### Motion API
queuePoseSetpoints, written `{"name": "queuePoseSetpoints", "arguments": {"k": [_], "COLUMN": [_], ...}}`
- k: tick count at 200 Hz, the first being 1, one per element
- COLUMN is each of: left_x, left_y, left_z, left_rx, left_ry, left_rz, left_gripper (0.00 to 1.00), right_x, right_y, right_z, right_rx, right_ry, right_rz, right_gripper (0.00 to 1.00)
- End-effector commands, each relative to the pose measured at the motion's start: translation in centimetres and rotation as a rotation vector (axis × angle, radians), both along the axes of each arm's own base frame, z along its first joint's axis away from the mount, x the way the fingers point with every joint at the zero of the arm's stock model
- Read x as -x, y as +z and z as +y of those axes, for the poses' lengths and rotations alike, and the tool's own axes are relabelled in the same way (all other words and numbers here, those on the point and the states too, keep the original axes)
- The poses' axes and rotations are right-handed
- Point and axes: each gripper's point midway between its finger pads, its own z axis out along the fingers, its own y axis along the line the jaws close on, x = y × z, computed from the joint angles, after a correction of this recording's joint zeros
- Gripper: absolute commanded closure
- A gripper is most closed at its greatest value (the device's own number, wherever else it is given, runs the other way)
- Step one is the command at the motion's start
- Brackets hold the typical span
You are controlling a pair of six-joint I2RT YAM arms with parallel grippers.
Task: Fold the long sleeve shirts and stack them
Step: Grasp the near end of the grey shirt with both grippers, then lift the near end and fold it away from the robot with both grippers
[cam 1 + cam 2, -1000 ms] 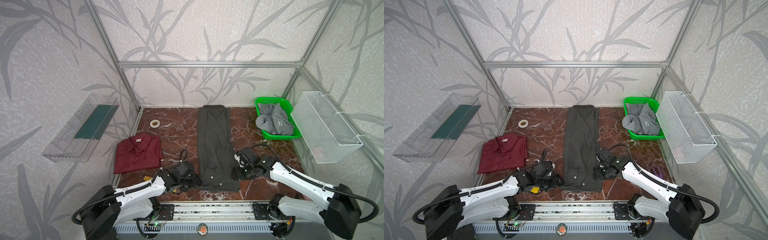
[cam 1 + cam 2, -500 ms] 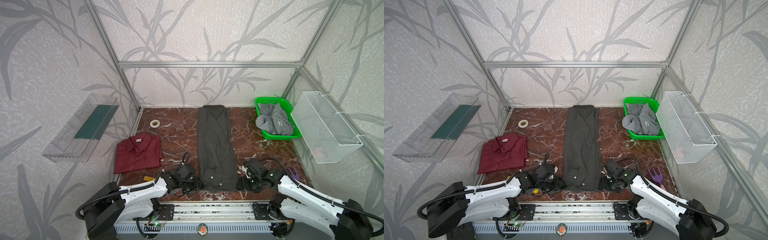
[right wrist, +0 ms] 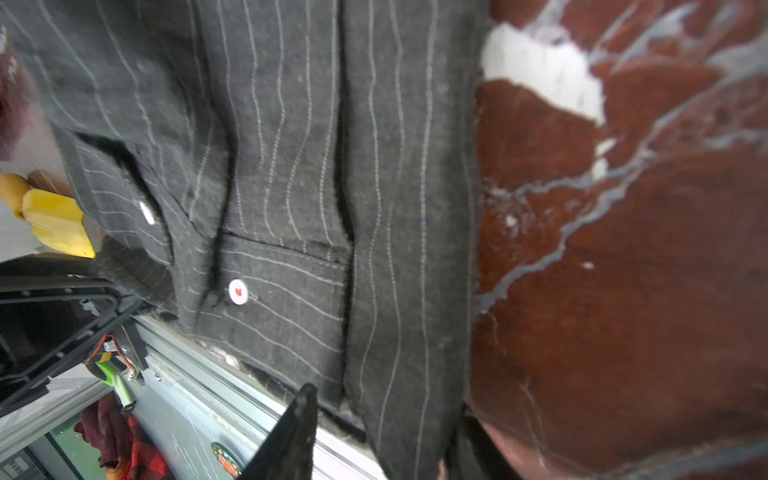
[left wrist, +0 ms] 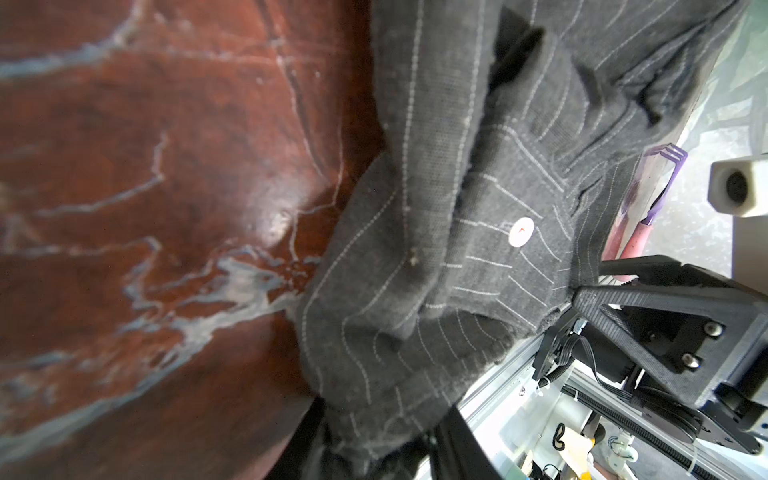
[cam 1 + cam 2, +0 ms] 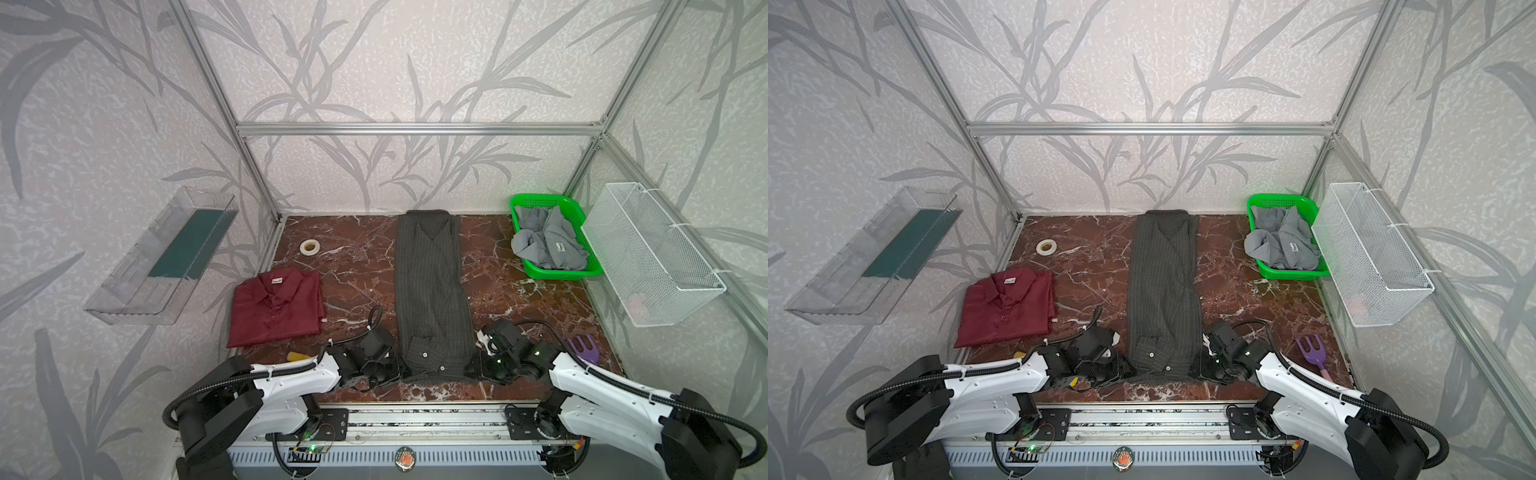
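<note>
The charcoal pinstripe shirt (image 5: 430, 282) (image 5: 1163, 282) lies folded into a long narrow strip down the table's middle, collar at the far end. My left gripper (image 5: 399, 371) (image 4: 382, 432) sits at its near left corner, with bunched hem cloth (image 4: 436, 208) filling the space between the fingers. At the near right corner is my right gripper (image 5: 471, 368) (image 3: 386, 419); the hem (image 3: 291, 145) lies between its fingers with a gap beside one of them. The maroon shirt (image 5: 276, 307) lies folded at the left. The light grey shirt (image 5: 546, 245) is crumpled in the green basket (image 5: 561, 275).
A tape roll (image 5: 309, 247) lies at the far left of the table. A purple toy fork (image 5: 584, 351) is near the right arm and a yellow object (image 5: 297, 356) beside the left arm. A white wire basket (image 5: 652, 257) hangs on the right wall and a clear tray (image 5: 166, 257) on the left wall.
Both grippers slid toward the table's near edge, from beside the strip to its near corners. Their jaws have narrowed round the hem. The shirt lies as before.
</note>
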Motion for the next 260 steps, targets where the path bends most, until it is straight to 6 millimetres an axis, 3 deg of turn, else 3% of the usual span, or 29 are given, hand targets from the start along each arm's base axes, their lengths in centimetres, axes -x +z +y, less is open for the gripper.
{"name": "queuePoseSetpoints", "arguments": {"k": [1,64,105,195,260], "left_x": [0.2,-0.7,-1.3,-2.6,-5.3], "left_y": [-0.6,1.1,3.2,6.8,10.2], "left_z": [0.3,0.0,-0.7,-1.7,-1.4], "left_rx": [-0.029,-0.034,0.002,0.08,0.074], "left_ry": [0.002,0.006,0.027,0.092,0.153], "left_rz": [0.017,-0.025,-0.045,-0.073,-0.175], "left_gripper": [0.69,1.0,1.0,1.0,1.0], "right_x": [-0.2,-0.8,-1.2,-3.4,-6.3], "right_y": [-0.3,0.9,2.3,7.6,11.5], "right_z": [-0.2,-0.2,0.0,-0.2,0.1], "right_rx": [0.005,0.0,-0.014,-0.034,-0.09], "right_ry": [-0.011,-0.011,-0.007,-0.04,-0.069], "right_rz": [-0.011,-0.062,-0.091,-0.22,-0.294], "right_gripper": [0.61,0.89,1.0,1.0,1.0]}}
